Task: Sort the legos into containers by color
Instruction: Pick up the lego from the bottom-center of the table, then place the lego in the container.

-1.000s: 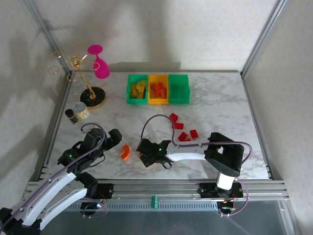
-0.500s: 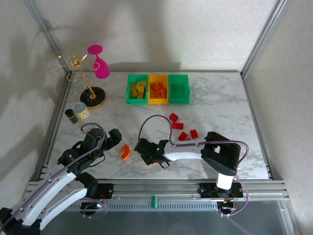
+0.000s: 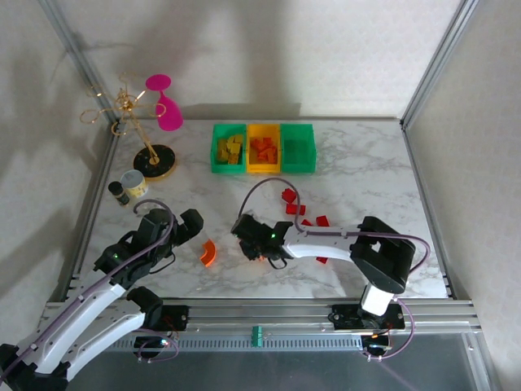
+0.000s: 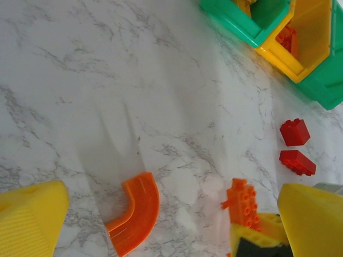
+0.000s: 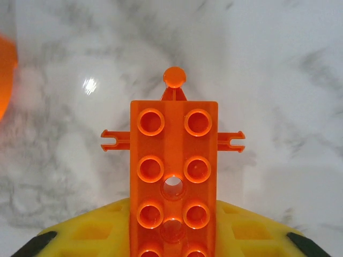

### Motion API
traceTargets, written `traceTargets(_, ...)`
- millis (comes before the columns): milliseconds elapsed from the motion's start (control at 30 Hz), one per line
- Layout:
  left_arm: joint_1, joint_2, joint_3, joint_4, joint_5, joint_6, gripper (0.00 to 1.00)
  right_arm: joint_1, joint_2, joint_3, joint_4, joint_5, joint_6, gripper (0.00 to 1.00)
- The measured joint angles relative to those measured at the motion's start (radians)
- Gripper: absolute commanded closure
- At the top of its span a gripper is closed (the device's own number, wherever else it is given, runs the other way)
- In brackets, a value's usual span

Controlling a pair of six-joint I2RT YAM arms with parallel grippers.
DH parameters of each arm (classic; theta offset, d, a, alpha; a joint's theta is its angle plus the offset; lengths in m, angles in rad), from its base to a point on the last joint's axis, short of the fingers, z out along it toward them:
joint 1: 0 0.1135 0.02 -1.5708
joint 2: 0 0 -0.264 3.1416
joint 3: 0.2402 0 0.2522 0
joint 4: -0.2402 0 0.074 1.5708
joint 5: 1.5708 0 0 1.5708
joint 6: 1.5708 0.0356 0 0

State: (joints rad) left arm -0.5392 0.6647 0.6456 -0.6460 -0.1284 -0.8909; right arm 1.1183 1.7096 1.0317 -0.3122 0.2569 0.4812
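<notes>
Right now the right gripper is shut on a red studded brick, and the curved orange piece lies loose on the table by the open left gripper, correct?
Not quite: the studded brick in the right gripper is orange, not red, as the right wrist view shows. The curved orange piece does lie loose on the table by the open left gripper.

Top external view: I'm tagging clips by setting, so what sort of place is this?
Probably a lab robot cell: a marble-patterned table boxed in by aluminium framing and plain walls, with sorting bins as props.
</notes>
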Motion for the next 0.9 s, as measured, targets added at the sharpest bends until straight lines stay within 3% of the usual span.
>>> traceTargets(300, 0.004, 0.11, 0.024, 0.095, -0.005, 0.029, 0.0, -0.183, 0.046, 0.212, 0.062, 0.017, -0.033, 0.76)
traceTargets(733, 0.045, 0.256, 0.099, 0.202, -0.03, 0.087, 0.0, -0.44, 0.402, 0.649, 0.126, 0.092, -0.099, 0.75)
traceTargets(900, 0.055, 0.276, 0.12, 0.209, -0.031, 0.103, 0.0, -0.505, 0.56, 0.845, 0.129, 0.109, -0.138, 0.58)
